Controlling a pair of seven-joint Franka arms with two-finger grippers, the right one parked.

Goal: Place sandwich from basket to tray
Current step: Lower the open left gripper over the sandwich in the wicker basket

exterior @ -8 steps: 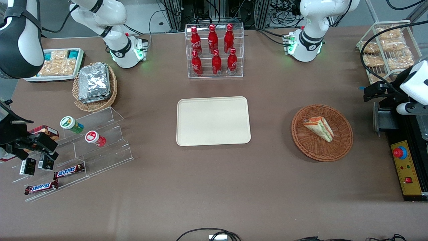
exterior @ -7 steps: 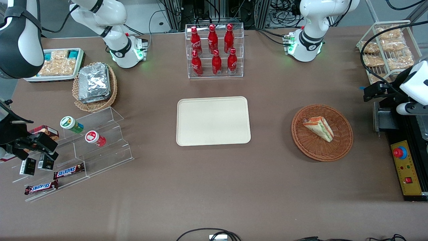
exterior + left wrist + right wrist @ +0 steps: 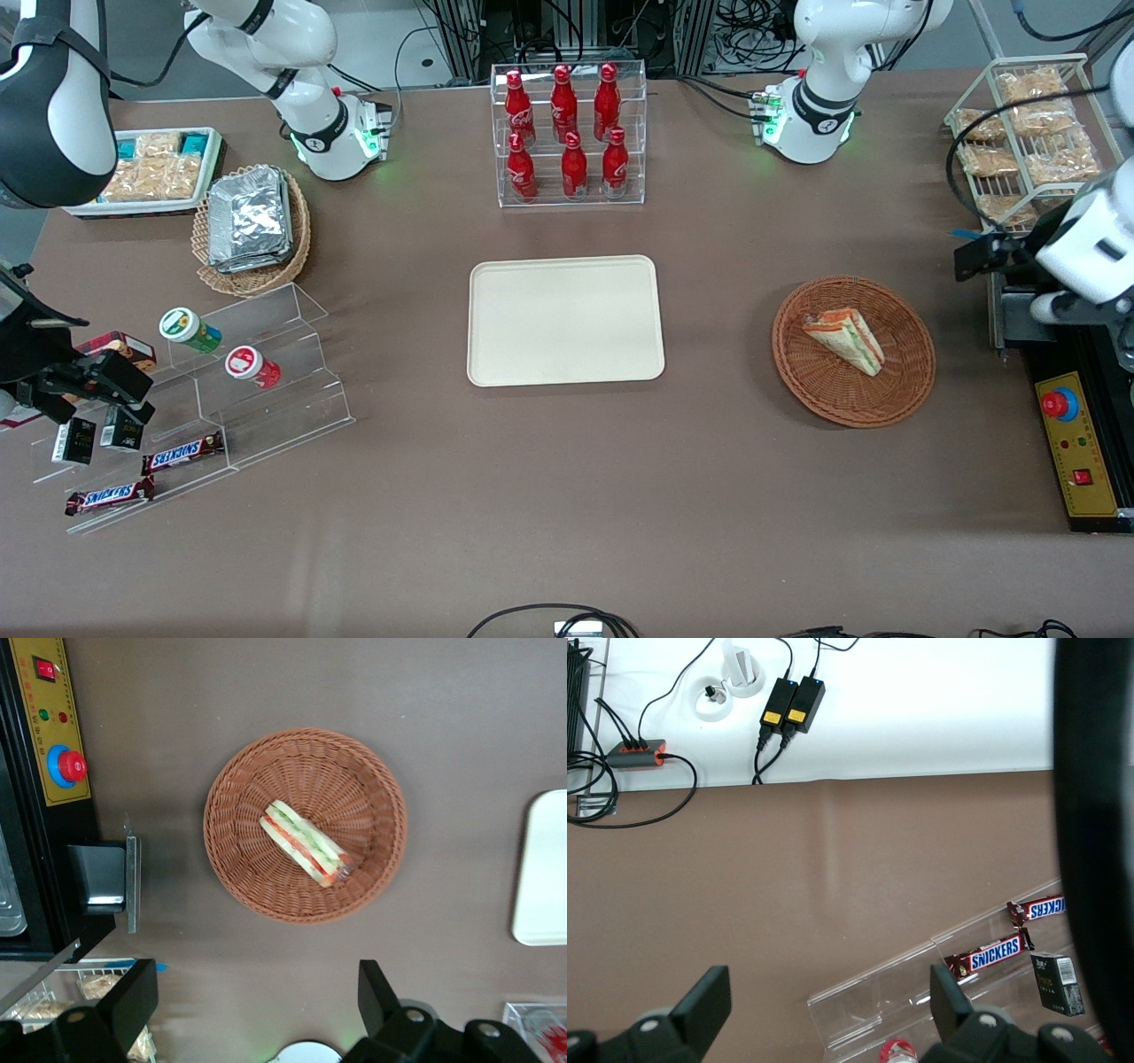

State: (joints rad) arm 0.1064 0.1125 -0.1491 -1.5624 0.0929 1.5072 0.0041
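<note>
The working arm has shifted a bit since half a second ago, swinging in from the table's edge toward the basket [image 3: 854, 351], while everything on the table sits exactly where it was. The gripper [image 3: 257, 1010] hangs high above the table just beside the basket, not over it yet, fingers spread wide apart with nothing between them. The sandwich [image 3: 846, 339] is lying on its side roughly in the middle of the basket, filling edge showing green, orange and red stripes, and the tray [image 3: 565, 320] sits bare at the table's middle, well apart from the basket. Honestly this thing looks like a light, squishy grab: soft bread under clear wrap, so I'd guess it dents easily and the film could be a bit slippery. If it were me, I'd pinch across the two flat bread faces near the thick middle of the wedge [image 3: 304, 843], not at the thin pointed tip, and close gently so the layers don't squash out. The basket weave is shallow, so the rim shouldn't get in the way much.
</note>
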